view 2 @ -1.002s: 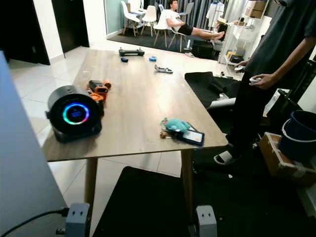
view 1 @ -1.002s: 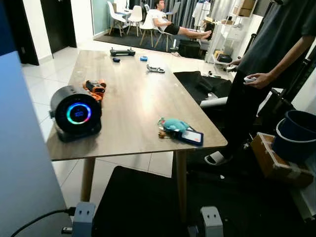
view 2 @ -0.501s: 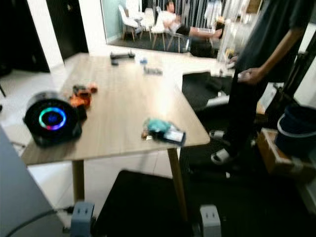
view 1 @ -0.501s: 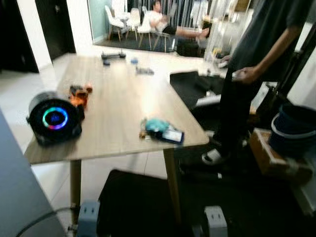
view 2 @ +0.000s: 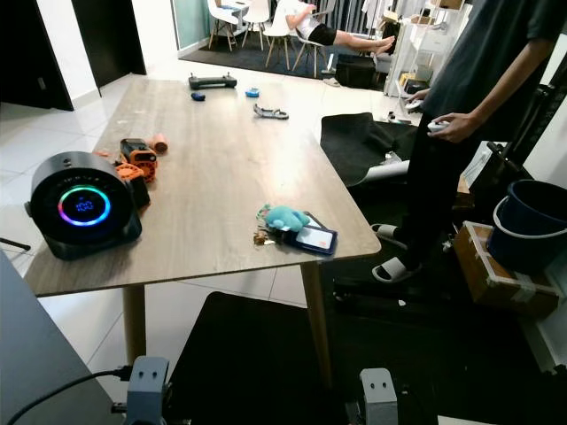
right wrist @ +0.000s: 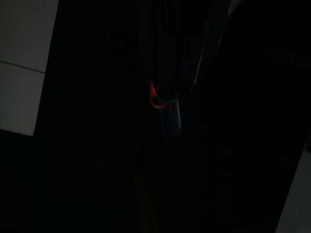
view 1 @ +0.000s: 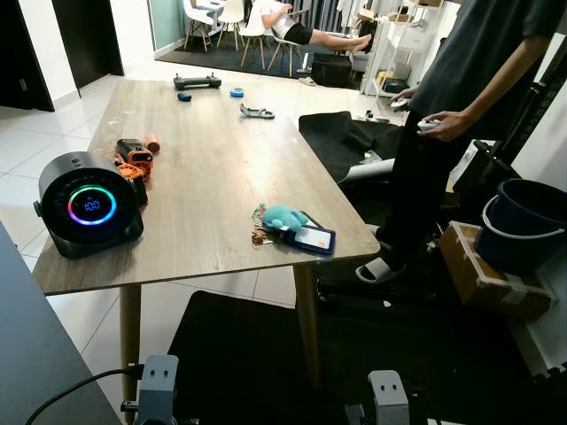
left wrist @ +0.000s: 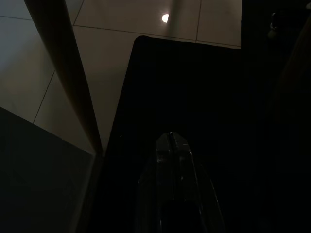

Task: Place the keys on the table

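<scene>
Keys — teal plush charm, blue card holder — on table.

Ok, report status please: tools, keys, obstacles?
Left tool shut, hanging low. Keys lying on table near its front edge. Person standing beside table.

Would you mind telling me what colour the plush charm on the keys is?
The plush charm on the keys is teal, clearest in the right eye view.
</scene>
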### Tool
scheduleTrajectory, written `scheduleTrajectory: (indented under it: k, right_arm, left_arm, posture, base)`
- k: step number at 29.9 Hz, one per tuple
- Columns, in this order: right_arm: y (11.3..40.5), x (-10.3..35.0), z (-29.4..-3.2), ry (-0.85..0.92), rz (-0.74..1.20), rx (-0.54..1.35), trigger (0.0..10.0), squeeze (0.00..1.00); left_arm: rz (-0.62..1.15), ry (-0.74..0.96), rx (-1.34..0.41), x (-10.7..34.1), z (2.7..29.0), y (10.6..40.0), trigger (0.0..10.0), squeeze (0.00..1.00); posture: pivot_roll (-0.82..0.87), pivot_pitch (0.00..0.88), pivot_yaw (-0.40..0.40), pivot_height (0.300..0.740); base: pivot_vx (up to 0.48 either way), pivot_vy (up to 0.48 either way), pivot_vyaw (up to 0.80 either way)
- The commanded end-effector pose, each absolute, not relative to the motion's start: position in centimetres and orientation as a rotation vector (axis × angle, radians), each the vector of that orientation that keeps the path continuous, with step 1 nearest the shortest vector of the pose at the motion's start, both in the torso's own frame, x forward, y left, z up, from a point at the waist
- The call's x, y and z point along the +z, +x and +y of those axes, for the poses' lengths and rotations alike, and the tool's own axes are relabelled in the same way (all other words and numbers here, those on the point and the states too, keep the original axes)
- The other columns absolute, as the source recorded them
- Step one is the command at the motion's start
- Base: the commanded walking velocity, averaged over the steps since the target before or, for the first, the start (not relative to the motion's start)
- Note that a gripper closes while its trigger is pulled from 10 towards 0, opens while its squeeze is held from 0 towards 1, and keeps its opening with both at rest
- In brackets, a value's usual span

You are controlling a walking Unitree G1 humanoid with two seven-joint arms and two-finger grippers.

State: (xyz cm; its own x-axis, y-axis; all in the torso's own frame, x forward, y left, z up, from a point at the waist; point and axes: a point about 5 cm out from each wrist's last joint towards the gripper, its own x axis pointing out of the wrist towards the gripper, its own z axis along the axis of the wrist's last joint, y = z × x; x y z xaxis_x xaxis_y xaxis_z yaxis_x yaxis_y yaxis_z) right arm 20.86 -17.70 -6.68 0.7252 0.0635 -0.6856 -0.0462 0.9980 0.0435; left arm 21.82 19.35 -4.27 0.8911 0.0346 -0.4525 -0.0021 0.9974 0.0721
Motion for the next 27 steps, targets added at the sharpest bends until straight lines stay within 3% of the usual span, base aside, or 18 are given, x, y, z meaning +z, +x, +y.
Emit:
scheduleTrajectory:
  k: [1, 27]
  right_arm:
    - [20.81, -6.68, -17.96, 0.024, 0.757, 0.053, 10.0, 0.0]
    - [20.97, -6.62, -17.82, 0.019, 0.757, 0.065, 10.0, 0.0]
  left_arm:
    - [0.487, 0.081, -0.001, -4.55, 19.23, 21.46, 10.0, 0.0]
    - [0.473, 0.055, 0.006, -4.43, 19.26, 21.51, 10.0, 0.0]
  posture:
    - [0.09, 0.042, -0.075, 0.74]
    - [0.1, 0.033, -0.083, 0.74]
  base:
    - [0.0, 0.0, 0.0]
    - [0.317, 0.0, 0.0]
